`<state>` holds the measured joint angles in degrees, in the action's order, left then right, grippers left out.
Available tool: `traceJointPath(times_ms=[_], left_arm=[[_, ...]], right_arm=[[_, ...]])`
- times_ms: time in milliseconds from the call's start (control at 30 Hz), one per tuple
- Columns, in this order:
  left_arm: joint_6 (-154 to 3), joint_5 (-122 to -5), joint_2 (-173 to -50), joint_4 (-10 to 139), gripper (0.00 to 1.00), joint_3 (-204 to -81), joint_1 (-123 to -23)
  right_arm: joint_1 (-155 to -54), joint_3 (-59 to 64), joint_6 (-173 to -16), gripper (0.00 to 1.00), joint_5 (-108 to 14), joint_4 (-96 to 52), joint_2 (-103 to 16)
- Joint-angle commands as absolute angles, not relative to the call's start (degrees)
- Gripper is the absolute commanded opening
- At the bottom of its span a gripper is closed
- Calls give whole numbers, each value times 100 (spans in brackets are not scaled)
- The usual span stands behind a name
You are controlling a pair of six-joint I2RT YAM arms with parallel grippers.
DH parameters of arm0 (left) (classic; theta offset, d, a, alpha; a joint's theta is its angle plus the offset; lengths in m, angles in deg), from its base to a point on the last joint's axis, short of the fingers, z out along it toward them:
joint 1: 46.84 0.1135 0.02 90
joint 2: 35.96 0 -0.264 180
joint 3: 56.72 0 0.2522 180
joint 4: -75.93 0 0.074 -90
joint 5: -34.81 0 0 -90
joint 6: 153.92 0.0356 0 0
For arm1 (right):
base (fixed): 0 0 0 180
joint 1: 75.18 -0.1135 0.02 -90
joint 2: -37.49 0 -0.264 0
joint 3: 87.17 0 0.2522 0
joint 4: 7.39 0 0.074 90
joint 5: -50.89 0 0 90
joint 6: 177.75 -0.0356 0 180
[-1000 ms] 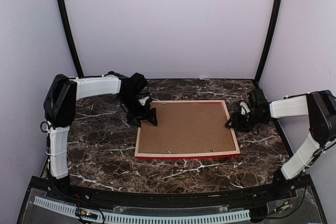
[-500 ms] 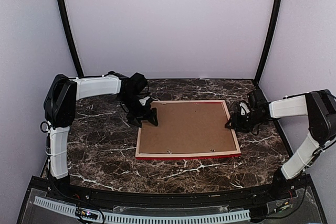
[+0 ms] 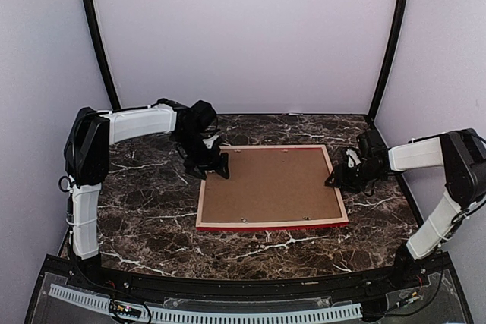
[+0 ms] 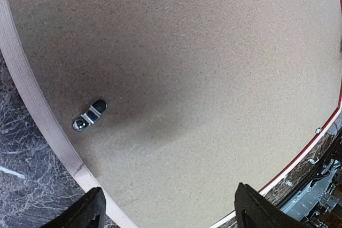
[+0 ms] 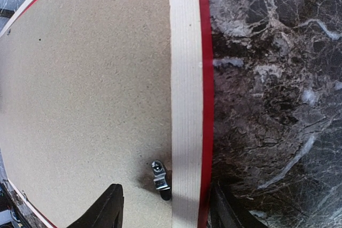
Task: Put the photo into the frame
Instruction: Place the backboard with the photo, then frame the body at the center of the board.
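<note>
Flat on surface (image 3: 152, 210): frame (image 3: 272, 224) face-down, backing board (image 3: 266, 184) seated inside; photo unseen, likely beneath. Both empty: left jaws wide over far-left corner, right jaws part-open astride right rail. Task looks nearly finished.

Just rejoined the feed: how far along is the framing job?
Done: backing board sits inside the face-down frame; the photo is not visible. In hand: left claw open over the board, right claw open astride the right rail by a clip. Left: probably securing the clips, then turning it over.
</note>
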<state>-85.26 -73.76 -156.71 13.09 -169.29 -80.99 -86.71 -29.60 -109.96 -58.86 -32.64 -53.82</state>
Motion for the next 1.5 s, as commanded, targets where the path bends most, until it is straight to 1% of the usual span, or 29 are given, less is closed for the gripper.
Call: traceJointPath(times_ms=[0,167,333,567,767,933,1200,1467], left_arm=[[-8440,-7387,-15474,1177,86,-17042,-8168],[-8431,-7298,-15467,1133,86,-17068,-8173],[-8408,-6936,-15391,1114,87,-17058,-8173],[-8436,-6718,-15241,1389,88,-16644,-8139],[-8585,-6918,-14908,1925,89,-16050,-7886],[-8677,-7422,-14733,2283,89,-15591,-7655],[-8769,-7744,-14759,2707,86,-15242,-7541],[-8785,-7827,-14822,2849,85,-15013,-7483]], right_arm=[[-8704,-2979,-11034,57,-5924,-3082,-5410],[-8704,-2969,-11033,57,-5915,-3088,-5409],[-8704,-2912,-11010,57,-5881,-3158,-5389],[-8704,-2893,-10963,55,-5875,-3208,-5426],[-8729,-2909,-10928,54,-5965,-3217,-5435],[-8820,-2896,-10939,54,-5994,-3213,-5455],[-9059,-2872,-10942,54,-6055,-3162,-5506],[-9333,-2955,-11014,54,-6089,-3104,-5508]])
